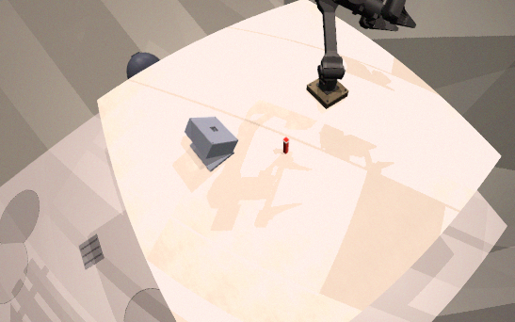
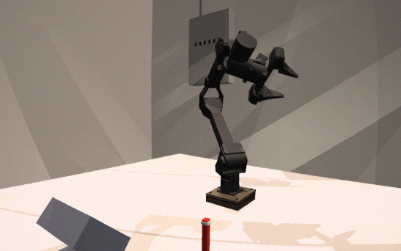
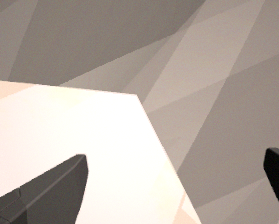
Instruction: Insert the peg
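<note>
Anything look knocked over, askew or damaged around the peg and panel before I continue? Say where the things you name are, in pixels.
Nothing stands out. The red peg [image 1: 285, 146] [image 2: 205, 236] stands upright, and the grey panel block [image 1: 222, 133] [image 2: 103, 235] leans, as a sloped panel should. I see no damage.

no readable text here – no letters, labels, brands, numbers or signs can be made out on any surface, in the top, exterior or wrist view – nothing legible at all
</note>
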Available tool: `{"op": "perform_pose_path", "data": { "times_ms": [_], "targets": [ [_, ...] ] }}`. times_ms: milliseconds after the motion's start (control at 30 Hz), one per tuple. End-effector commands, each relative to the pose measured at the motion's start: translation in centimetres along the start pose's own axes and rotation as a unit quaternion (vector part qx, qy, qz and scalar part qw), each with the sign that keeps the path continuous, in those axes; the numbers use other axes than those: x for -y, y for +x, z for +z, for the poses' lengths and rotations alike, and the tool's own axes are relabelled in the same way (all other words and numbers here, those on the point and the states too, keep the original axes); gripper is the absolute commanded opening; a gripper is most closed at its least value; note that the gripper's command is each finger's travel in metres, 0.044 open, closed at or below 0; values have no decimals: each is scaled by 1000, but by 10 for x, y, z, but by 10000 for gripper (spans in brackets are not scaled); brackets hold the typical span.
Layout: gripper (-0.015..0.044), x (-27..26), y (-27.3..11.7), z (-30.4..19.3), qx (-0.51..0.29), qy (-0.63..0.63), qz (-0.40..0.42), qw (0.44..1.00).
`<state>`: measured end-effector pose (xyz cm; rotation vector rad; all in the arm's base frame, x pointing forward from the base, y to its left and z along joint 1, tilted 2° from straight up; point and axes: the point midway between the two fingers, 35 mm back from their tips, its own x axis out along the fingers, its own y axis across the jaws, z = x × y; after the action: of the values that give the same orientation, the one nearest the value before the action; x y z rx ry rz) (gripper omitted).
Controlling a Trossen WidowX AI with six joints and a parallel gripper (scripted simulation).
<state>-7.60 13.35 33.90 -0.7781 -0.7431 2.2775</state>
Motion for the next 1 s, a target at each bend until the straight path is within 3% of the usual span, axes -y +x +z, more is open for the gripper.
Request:
{"op": "perform_pose_path", "data": {
  "times_ms": [0,467,967],
  "targets": [
    [426,0,0,-1,-2,2,0,1000],
    [440,23,0,-72,-135,176,3,975],
    [440,38,-13,-141,-246,389,-37,887]
  ]
}}
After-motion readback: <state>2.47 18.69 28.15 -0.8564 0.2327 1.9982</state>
